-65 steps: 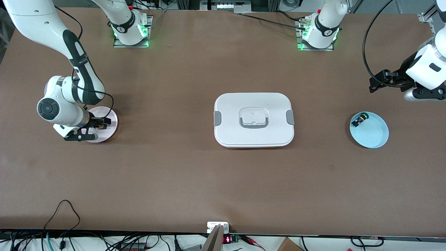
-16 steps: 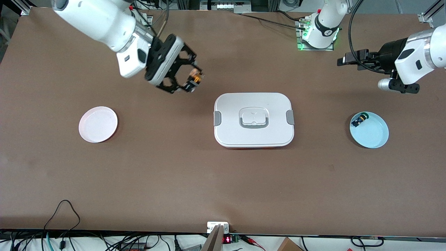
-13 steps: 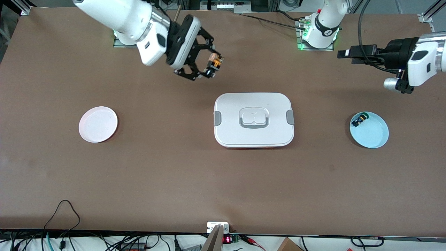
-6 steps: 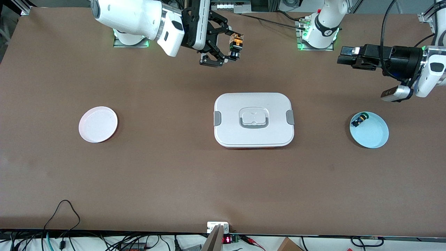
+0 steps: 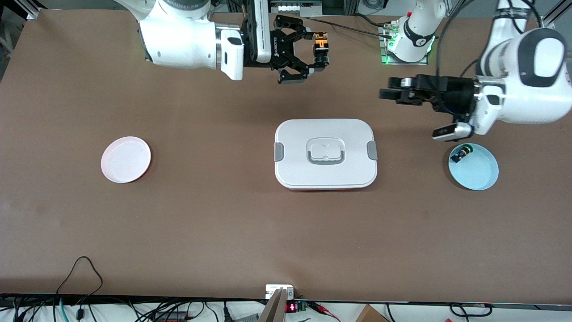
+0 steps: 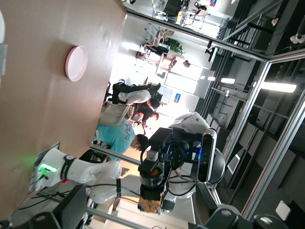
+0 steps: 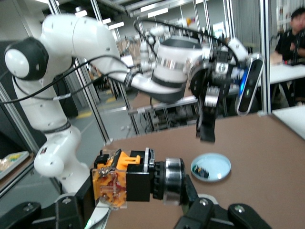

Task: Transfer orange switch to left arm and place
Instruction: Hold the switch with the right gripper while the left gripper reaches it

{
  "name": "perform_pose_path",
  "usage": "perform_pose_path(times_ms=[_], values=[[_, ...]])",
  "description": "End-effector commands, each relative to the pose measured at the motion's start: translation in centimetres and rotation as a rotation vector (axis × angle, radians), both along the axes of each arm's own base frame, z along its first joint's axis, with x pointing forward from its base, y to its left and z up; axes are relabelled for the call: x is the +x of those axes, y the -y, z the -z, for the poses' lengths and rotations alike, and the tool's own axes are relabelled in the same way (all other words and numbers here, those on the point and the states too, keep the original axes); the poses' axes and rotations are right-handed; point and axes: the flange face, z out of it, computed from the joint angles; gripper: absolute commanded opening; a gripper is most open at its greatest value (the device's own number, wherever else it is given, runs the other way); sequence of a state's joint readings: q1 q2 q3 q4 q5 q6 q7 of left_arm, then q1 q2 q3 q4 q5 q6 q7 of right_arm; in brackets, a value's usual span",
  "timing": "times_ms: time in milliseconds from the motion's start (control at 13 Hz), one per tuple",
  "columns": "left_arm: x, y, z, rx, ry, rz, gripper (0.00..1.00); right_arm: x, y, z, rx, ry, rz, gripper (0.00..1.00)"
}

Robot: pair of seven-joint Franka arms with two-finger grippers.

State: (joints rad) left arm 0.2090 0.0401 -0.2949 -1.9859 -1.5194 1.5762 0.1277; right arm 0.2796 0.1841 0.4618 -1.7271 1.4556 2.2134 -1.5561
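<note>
Pink plate [image 5: 125, 159] on the desk [image 5: 214, 223] toward the right arm's end, bare. Right gripper [image 5: 318, 50] raised over the desk between the bases and the box [image 5: 325, 154], fingers closed on the orange switch [image 5: 321, 46]; switch detail clearest in the right wrist view [image 7: 136, 180]. Left gripper [image 5: 388, 94] raised over the desk beside the box; fingers wide open. Blue plate [image 5: 480, 176] carried a small dark switch [image 5: 460, 154], partly hidden.
</note>
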Motion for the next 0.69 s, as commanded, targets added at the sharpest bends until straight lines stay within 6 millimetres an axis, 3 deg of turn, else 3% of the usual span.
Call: perform_pose_path(times_ms=[0,231,385,615], values=[[-2.4,0.7,-0.7,-0.021,0.012,-0.062,1.00,-0.5,-0.5,0.9,0.084,-0.012,0.019,0.00],[-3.4,5.1,-1.7,-0.011,0.035,-0.101,1.00,-0.5,-0.9,1.9,0.101,-0.025,0.029,0.00],[-4.1,7.6,-1.3,0.018,0.056,-0.095,1.00,-0.5,-0.9,3.1,0.123,-0.020,0.078,0.00],[-4.4,8.4,-1.3,0.025,0.075,-0.088,0.96,-0.2,-0.9,3.7,0.146,-0.042,0.126,0.00]])
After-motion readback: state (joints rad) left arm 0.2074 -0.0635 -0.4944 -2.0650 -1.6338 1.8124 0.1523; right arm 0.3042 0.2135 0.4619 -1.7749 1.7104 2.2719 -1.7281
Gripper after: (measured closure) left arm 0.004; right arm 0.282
